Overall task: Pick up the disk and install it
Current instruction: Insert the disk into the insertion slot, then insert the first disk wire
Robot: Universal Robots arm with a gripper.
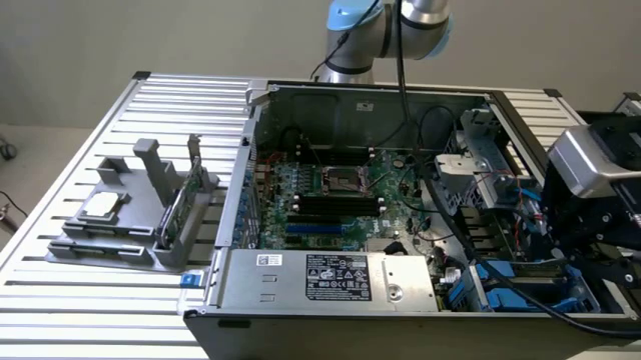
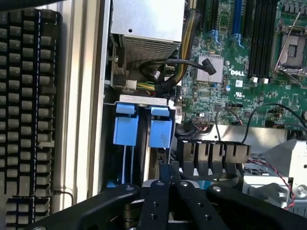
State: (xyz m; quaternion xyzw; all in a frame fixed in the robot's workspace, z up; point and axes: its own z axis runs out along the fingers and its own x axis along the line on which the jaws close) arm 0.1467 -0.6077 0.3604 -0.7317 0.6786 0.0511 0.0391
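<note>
My gripper (image 2: 168, 173) hangs low over the drive bay at the corner of the open computer case (image 1: 251, 150). Its black fingers (image 2: 154, 201) are shut, tips pressed together, with nothing visible between them. Just beyond the tips, two blue carrier ends (image 2: 126, 128) (image 2: 160, 129) stand side by side in the bay slots, seen end-on. The disk's silver body is hidden, so I cannot tell which carrier holds it. In the exterior view the arm's wrist (image 1: 591, 165) leans over the bay on that view's right, above blue carrier parts (image 1: 501, 276).
A silver power supply (image 1: 331, 279) and black cables (image 2: 165, 67) sit beside the bay. The motherboard (image 1: 335, 195) fills the case floor. A grey fixture (image 1: 130, 225) on the slatted table holds a square chip (image 1: 103, 205) and a green card (image 1: 179, 206). A black keyboard (image 2: 24, 96) lies outside the case.
</note>
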